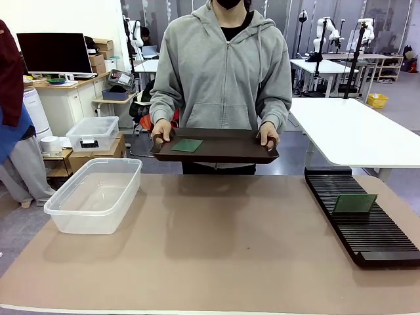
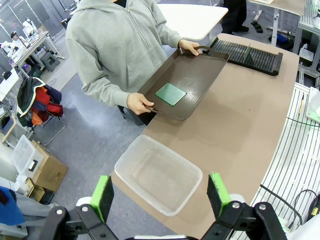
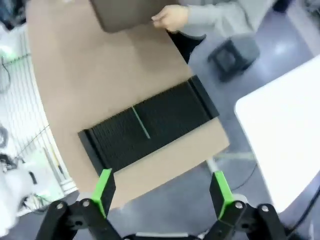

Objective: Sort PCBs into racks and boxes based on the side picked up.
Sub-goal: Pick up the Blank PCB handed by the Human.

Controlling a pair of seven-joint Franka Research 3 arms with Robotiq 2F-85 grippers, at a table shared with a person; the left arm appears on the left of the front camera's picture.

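Altogether there are 2 PCBs (image 1: 187,145) (image 1: 354,203), 1 rack (image 1: 371,233), 1 box (image 1: 98,220).

Behind, white tables (image 1: 354,131) on grey floor (image 1: 399,113); at left, a dark monitor (image 1: 54,52) atop a white cabinet (image 1: 62,105) (cardboard boxes (image 1: 100,56) stacked beside); far right, a yellow crate (image 1: 377,100).

Tray (image 3: 125,12) cut off at top — rack (image 3: 175,112) blurred (right wrist).

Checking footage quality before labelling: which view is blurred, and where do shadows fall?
Right wrist view: soft all over, the rack and its standing PCB smeared. Front view: sharp, faint shadow on the table below the tray. Left wrist view: sharp, the tray's PCB crisp.
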